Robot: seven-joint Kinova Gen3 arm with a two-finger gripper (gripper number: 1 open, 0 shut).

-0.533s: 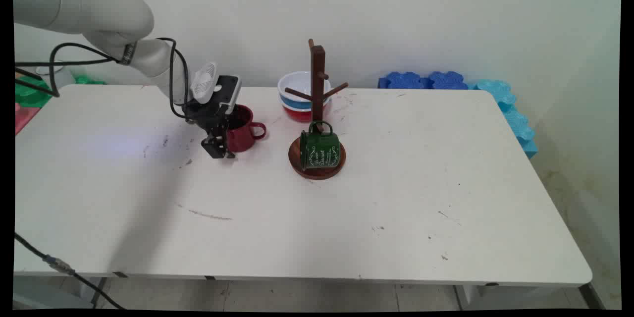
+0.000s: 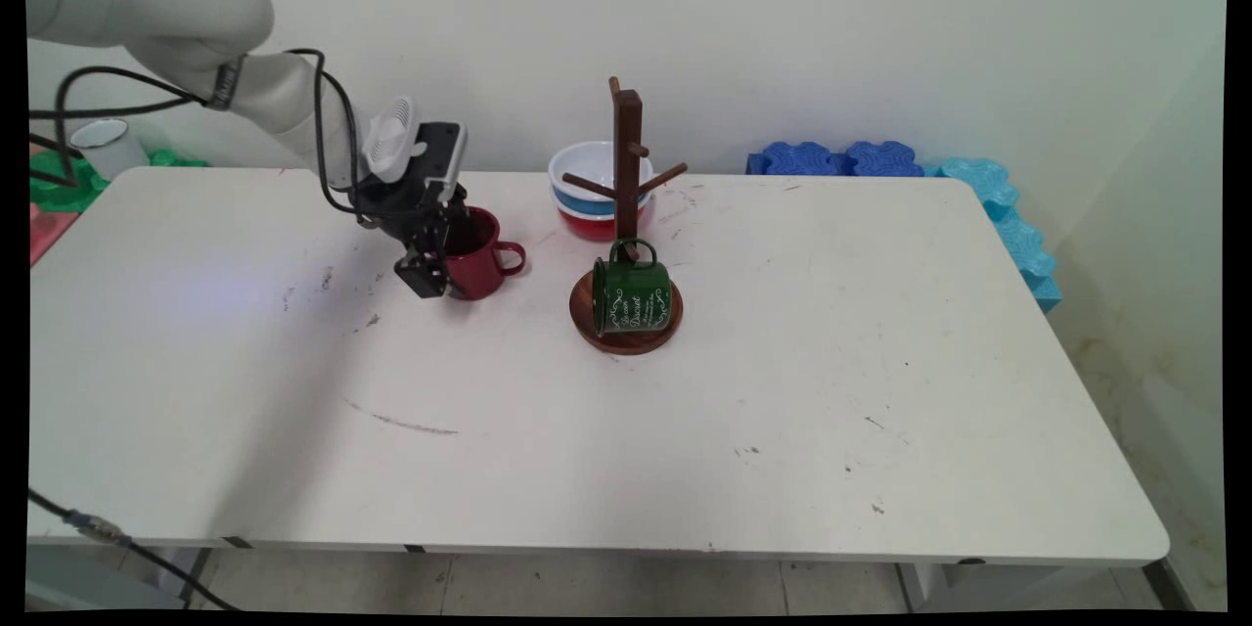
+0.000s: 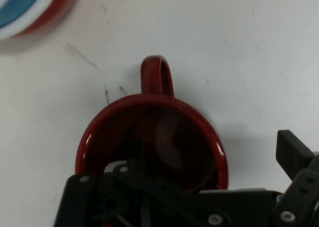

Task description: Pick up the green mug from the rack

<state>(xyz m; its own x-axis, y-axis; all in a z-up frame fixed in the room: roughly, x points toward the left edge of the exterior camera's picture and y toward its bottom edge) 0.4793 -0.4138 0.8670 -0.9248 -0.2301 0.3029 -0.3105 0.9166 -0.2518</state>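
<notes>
Since half a second ago, my claw (image 2: 433,276) has been lifting a little and drifting toward 10 o'clock across the table (image 2: 626,430), while the red mug (image 2: 481,259) is sitting exactly where it sat, upright, its handle pointing to 3 o'clock in the main view.

I am hanging right over the mug's rim at its 9 o'clock side. My claw is standing fairly wide: in the hand view one finger (image 3: 294,154) is showing outside the mug wall with bare table between it and the rim, and the other side of my linkage is reaching down over the mug's mouth. So I am straddling the wall and not pinching it, and the mug is resting on the table rather than hanging from me.

At 3 o'clock of the red mug, well apart from it, the wooden mug tree (image 2: 627,176) is standing on its round base. A green mug (image 2: 633,296) is lying tipped on that base at the foot of the post, handle up. As far as I can tell the pegs above are carrying nothing. Behind the tree, at 12 o'clock of it, stacked bowls (image 2: 587,191) are sitting, white over blue over red.

As for writing, the green mug is wearing white ornamental script between scrolls, but I am failing to read the words. The red mug is showing no label.
</notes>
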